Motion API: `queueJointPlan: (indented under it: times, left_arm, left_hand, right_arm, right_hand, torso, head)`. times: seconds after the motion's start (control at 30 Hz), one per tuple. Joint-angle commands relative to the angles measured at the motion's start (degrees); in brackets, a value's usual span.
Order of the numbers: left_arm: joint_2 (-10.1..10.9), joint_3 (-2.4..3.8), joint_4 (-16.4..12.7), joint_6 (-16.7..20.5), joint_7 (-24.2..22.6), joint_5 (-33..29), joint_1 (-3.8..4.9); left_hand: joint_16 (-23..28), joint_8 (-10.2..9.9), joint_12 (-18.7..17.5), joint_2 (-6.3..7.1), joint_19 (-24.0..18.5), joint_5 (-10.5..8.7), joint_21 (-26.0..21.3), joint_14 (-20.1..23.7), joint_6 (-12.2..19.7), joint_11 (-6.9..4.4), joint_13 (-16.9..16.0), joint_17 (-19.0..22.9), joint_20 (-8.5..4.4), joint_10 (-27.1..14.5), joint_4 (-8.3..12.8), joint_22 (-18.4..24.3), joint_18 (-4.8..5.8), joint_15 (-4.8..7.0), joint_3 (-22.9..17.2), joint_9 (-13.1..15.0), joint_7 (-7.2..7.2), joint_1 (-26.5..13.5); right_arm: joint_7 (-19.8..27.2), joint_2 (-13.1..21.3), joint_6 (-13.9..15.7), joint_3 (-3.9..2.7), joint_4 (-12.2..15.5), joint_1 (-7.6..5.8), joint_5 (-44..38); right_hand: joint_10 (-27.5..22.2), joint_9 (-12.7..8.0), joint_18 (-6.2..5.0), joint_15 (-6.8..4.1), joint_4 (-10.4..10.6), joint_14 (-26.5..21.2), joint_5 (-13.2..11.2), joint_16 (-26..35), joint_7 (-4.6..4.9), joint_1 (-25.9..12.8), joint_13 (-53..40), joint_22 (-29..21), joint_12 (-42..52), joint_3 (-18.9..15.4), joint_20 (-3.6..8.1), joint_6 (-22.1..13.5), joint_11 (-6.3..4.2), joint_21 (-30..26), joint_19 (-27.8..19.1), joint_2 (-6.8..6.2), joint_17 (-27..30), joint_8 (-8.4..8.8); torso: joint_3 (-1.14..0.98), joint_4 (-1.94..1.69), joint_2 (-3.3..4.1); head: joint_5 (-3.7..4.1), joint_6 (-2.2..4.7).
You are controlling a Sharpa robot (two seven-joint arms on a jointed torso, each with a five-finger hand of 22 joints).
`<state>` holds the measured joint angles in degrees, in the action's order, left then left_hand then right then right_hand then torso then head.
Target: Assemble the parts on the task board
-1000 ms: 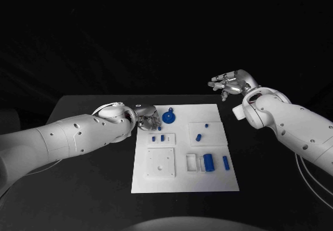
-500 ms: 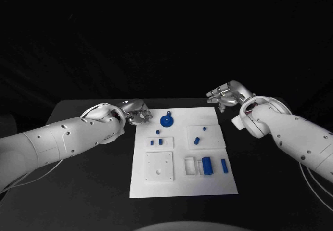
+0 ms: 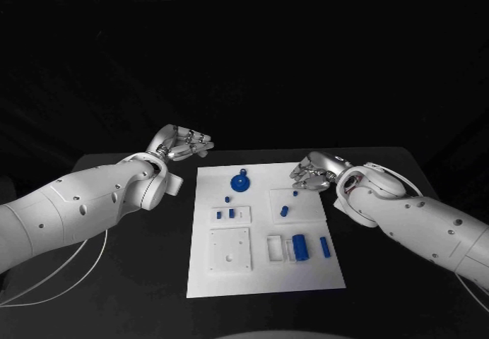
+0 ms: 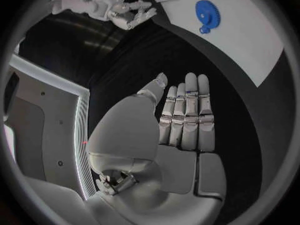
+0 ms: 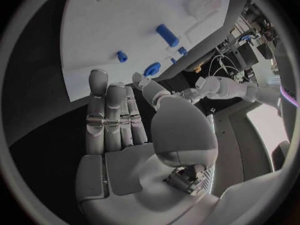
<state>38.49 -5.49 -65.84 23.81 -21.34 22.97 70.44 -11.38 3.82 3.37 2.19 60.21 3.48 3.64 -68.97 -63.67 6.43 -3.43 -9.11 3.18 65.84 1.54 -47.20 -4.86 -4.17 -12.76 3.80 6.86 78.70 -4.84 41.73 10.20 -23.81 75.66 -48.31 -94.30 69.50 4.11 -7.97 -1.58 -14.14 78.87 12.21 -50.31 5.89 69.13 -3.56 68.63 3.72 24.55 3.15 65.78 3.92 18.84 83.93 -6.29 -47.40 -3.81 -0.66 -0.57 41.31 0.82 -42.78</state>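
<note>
Both hands empty, fingers extended: left hand (image 3: 181,146) off the task board (image 3: 260,275)'s far-left corner, right hand (image 3: 314,174) over its far-right edge. Round blue gear (image 3: 240,183) lies near the far edge. The right hand should lower slowly onto the small peg (image 3: 284,210) and pinch squarely.

We count one board (image 3: 306,272), two hands — left (image 3: 184,146) and right (image 3: 314,173) — one blue gear (image 3: 240,183), and seven smaller blue parts (image 3: 302,246).
</note>
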Motion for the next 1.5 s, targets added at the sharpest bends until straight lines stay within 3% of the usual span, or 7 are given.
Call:
queueJointPlan:
  times: [0.03,0.2,0.47,0.5,0.87,1.23,1.5]
  left_arm:
    - [0.28,0.12,-1.09,-1.48,-3.68,-10.07,0.1]
    - [0.64,0.18,-2.0,-2.23,-3.57,-10.69,0.12]
    - [0.84,0.19,-2.35,-2.71,-3.2,-10.85,0.12]
    - [0.86,0.19,-2.36,-2.73,-3.16,-10.85,0.12]
    - [0.98,0.19,-2.23,-3.07,-2.6,-10.84,0.12]
    - [1.0,0.19,-2.0,-3.43,-2.55,-10.84,0.12]
    - [0.94,0.19,-1.76,-3.6,-2.52,-10.84,0.12]
  left_hand:
    - [6.36,-0.17,-0.07,-0.4,-2.49,0.07,-0.11,0.93,0.68,0.72,0.11,1.72,1.65,-1.85,0.1,6.1,0.19,-1.59,1.12,-0.01,0.07,0.42]
    - [7.79,-0.23,0.0,-1.11,-2.22,-0.02,0.02,2.83,0.98,1.02,0.08,4.33,3.01,-2.43,0.76,16.91,-0.53,-2.66,3.19,-0.04,0.05,0.94]
    - [7.86,-0.23,-0.01,-1.8,0.0,-0.16,0.21,2.81,0.82,1.13,0.08,4.97,2.99,-2.54,1.26,27.07,-0.44,-2.73,4.68,-0.04,0.15,0.93]
    - [7.86,-0.22,-0.01,-1.99,1.03,-0.17,0.33,2.85,0.77,1.16,0.08,4.97,2.96,-2.66,1.43,31.84,-0.39,-2.74,5.14,-0.04,0.18,0.96]
    - [7.85,-0.21,0.0,-2.14,1.87,-0.19,0.62,3.04,0.62,1.21,0.08,4.98,2.99,-2.85,1.41,36.2,-0.32,-2.8,5.46,-0.04,0.16,0.93]
    - [7.85,-0.24,-0.01,-2.16,2.06,-0.22,0.73,3.2,0.45,1.27,0.08,4.96,3.08,-3.08,1.35,38.06,-0.31,-2.87,5.81,-0.04,0.1,0.82]
    - [7.85,-0.21,0.01,-2.2,2.12,-0.22,0.78,3.29,0.37,1.3,0.07,4.97,3.09,-3.21,1.37,38.49,-0.31,-2.91,5.89,-0.03,0.08,0.85]
  right_arm:
    - [-3.1,0.12,-2.58,0.54,0.96,0.25,-8.54]
    - [-4.94,0.2,-2.48,1.34,1.96,0.72,-11.34]
    - [-6.35,0.08,-1.88,2.28,2.26,1.04,-13.39]
    - [-6.49,0.04,-1.8,2.43,2.25,1.05,-13.68]
    - [-6.75,-0.33,-2.21,3.66,1.73,1.09,-14.83]
    - [-6.36,-0.54,-0.75,3.86,1.79,1.13,-15.19]
    - [-7.46,-0.76,1.04,3.88,1.95,1.17,-16.43]
  right_hand:
    - [-1.12,-0.14,-0.44,0.62,0.49,0.05,-1.06,-0.14,0.27,0.11,0.05,-0.37,-0.06,0.44,-0.72,-0.72,0.22,-0.59,2.23,-1.29,0.19,0.19]
    - [-3.06,-0.25,-0.93,1.03,1.91,0.23,-2.98,-0.2,0.25,0.49,0.05,-1.13,-0.04,-0.11,-1.16,-2.06,0.71,-1.41,2.33,-3.01,0.62,0.21]
    - [-3.74,-0.25,-1.36,1.17,4.34,0.31,-4.33,-0.45,0.49,2.37,0.04,-2.85,0.05,-1.36,-1.42,-2.98,0.89,-1.17,2.33,-4.33,1.66,0.21]
    - [-3.71,-0.25,-1.37,1.16,4.38,0.31,-4.5,-0.49,0.49,2.48,0.05,-2.98,0.04,-1.05,-1.41,-3.0,0.88,-1.06,2.33,-4.36,1.73,0.21]
    - [-0.48,-0.16,-0.94,0.67,4.05,0.46,-6.4,-0.79,0.3,2.0,0.06,-3.36,0.05,8.03,-0.98,-0.25,0.12,0.2,2.28,-4.53,2.03,0.15]
    - [5.01,0.19,0.0,-0.78,3.31,0.91,-6.55,-0.87,-0.76,3.01,-0.09,-1.93,0.15,11.99,0.4,4.55,-1.65,3.48,2.28,-1.46,1.8,0.01]
    - [8.25,1.52,0.73,-1.74,1.72,0.95,-9.28,-0.37,-1.44,2.94,-0.23,-1.36,0.11,13.6,1.46,6.95,-2.66,3.75,2.13,0.2,1.47,0.08]
  torso:
    - [0.12,-0.21,-0.29]
    - [0.2,-0.13,-0.33]
    - [0.17,-0.17,-0.21]
    - [0.16,-0.18,-0.2]
    - [0.12,-0.13,-0.19]
    - [0.12,-0.12,-0.2]
    - [0.13,-0.13,-0.21]
  head:
    - [0.03,-0.08]
    - [-0.18,-0.12]
    - [-0.28,-0.05]
    - [-0.29,-0.09]
    - [-0.6,-0.46]
    - [-0.63,-0.54]
    - [-0.47,-0.69]
